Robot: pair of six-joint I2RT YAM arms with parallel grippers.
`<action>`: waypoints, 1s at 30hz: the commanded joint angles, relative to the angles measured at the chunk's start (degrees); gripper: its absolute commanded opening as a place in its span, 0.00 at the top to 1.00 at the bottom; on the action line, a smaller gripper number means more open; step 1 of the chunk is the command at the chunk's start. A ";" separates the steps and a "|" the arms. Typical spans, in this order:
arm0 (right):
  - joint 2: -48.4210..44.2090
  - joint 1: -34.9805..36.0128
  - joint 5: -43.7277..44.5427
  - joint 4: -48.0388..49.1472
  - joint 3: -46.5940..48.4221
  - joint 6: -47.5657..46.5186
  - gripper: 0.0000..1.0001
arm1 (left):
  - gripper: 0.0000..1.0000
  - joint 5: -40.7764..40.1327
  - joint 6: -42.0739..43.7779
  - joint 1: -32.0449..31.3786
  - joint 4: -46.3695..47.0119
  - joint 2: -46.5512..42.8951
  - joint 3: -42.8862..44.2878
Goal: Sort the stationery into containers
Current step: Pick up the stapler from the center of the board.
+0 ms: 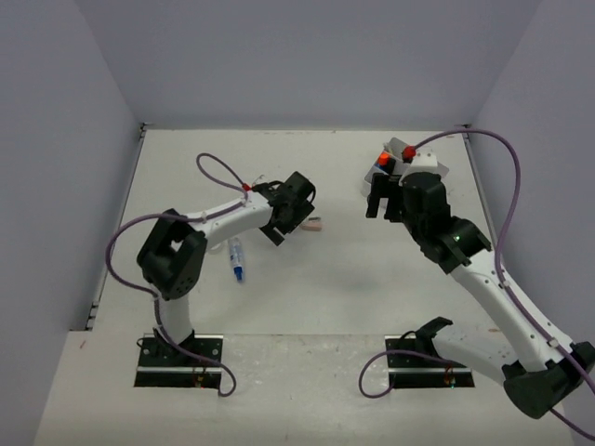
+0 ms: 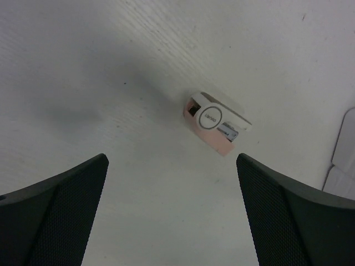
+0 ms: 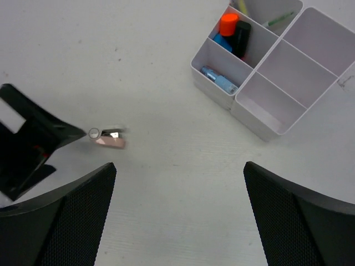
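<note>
A small pink and white stapler [image 2: 213, 123] lies on the table just ahead of my left gripper [image 2: 172, 166], which is open and empty; it also shows in the top view [image 1: 316, 224] and the right wrist view [image 3: 108, 138]. The white six-compartment tray [image 3: 288, 128] holds an orange-capped highlighter [image 3: 228, 25], a black item [image 3: 241, 37], a blue marker [image 3: 219, 79] and a thin green pen [image 3: 280, 19]. My right gripper [image 3: 180, 166] is open and empty above bare table, near the tray. A blue pen [image 1: 237, 258] lies beside the left arm.
In the top view the tray [image 1: 435, 163] sits at the back right, partly hidden by the right arm. The left gripper [image 1: 297, 218] and right gripper [image 1: 383, 206] face each other across the middle. Walls enclose the table on three sides.
</note>
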 commanded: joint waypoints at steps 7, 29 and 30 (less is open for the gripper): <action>-9.51 -0.04 -9.36 1.10 -6.82 1.52 0.01 | 0.06 1.46 -10.96 -0.09 -10.30 14.89 14.97; -11.34 -0.04 -12.50 2.87 -8.14 1.06 0.01 | 0.88 1.89 -6.78 0.16 -6.60 18.43 15.02; -11.43 -0.04 -12.77 3.12 -8.36 1.14 0.01 | 0.95 2.10 -6.25 0.31 -5.95 18.35 14.79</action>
